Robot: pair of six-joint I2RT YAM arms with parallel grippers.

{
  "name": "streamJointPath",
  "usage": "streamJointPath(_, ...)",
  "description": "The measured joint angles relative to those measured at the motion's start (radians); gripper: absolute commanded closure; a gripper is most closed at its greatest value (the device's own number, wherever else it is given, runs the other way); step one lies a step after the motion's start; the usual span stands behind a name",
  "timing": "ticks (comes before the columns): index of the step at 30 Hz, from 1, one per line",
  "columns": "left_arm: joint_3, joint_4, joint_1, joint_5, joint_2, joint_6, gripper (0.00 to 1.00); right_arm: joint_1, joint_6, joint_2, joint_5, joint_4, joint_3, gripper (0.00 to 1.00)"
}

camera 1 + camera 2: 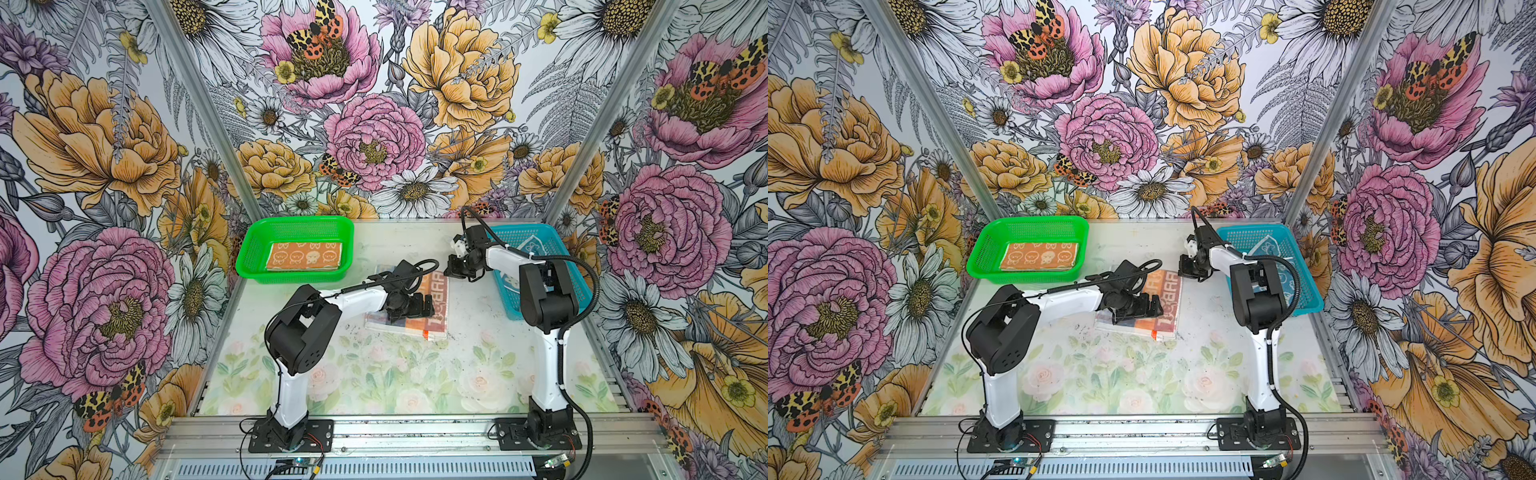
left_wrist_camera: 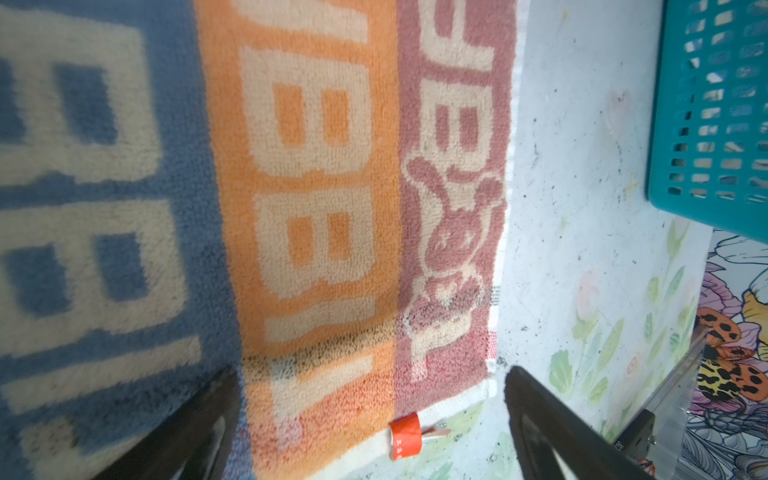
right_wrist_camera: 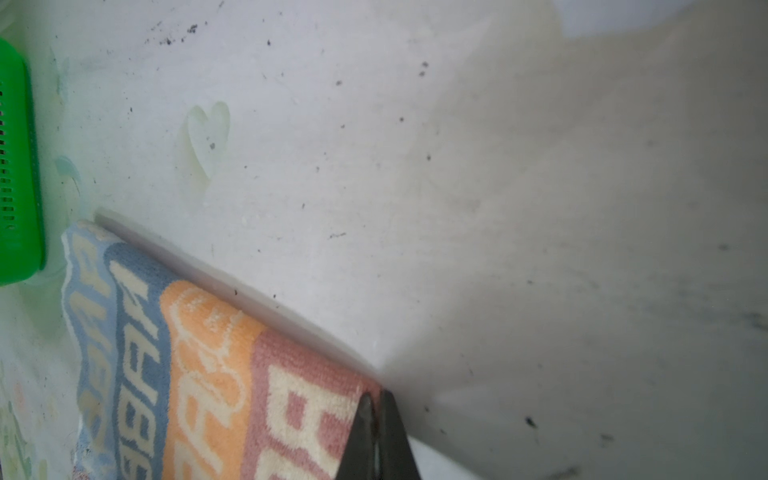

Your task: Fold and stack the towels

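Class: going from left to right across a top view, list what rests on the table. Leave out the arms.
green basket → striped towel → blue basket

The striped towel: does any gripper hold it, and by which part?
The right gripper pinches the striped towel at its pink corner; the left gripper holds nothing.

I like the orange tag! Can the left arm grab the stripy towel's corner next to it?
Probably yes. The left gripper hangs over the stripy towel with jaws wide open, and the orange tag lies bare between them; nothing covers that corner.
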Motion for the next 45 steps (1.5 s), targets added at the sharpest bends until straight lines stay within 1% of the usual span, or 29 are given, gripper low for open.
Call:
streamJointPath(4,0.029,0.000,-0.027,0.003,0.023,-0.021,0.01,0.000,-0.005,0.023,0.012,-0.043,0.051,1.00)
streamJointPath(10,0.110,0.027,-0.094,0.019,0.088,-0.047,0.01,-0.008,-0.048,0.088,0.039,-0.125,0.179,1.00)
streamJointPath(14,0.116,0.034,-0.095,0.030,0.094,-0.048,0.01,-0.014,-0.069,0.101,0.049,-0.164,0.212,1.00)
streamJointPath(17,0.115,0.026,-0.054,0.042,0.089,-0.042,0.01,-0.018,-0.077,0.101,0.052,-0.179,0.216,1.00)
streamJointPath(19,0.115,0.001,-0.003,0.039,0.080,-0.023,0.01,-0.018,-0.079,0.101,0.052,-0.182,0.216,1.00)
streamJointPath(23,0.134,-0.061,0.127,0.011,0.058,0.031,0.01,-0.018,-0.082,0.098,0.056,-0.190,0.216,1.00)
streamJointPath(27,0.208,-0.125,0.229,-0.047,0.055,0.095,0.03,-0.018,-0.089,0.096,0.056,-0.197,0.216,1.00)
streamJointPath(31,0.294,-0.160,0.274,-0.091,0.071,0.148,0.11,-0.019,-0.095,0.096,0.056,-0.201,0.216,1.00)
streamJointPath(35,0.342,-0.178,0.297,-0.111,0.115,0.183,0.20,-0.020,-0.099,0.094,0.056,-0.206,0.216,1.00)
streamJointPath(37,0.368,-0.188,0.303,-0.114,0.153,0.199,0.26,-0.020,-0.100,0.094,0.056,-0.209,0.216,1.00)
streamJointPath(39,0.386,-0.200,0.306,-0.119,0.191,0.215,0.29,-0.020,-0.103,0.094,0.056,-0.210,0.216,1.00)
streamJointPath(41,0.394,-0.211,0.306,-0.126,0.222,0.228,0.35,-0.020,-0.103,0.093,0.056,-0.210,0.216,1.00)
streamJointPath(45,0.409,-0.234,0.311,-0.130,0.254,0.247,0.40,-0.020,-0.103,0.089,0.056,-0.216,0.211,1.00)
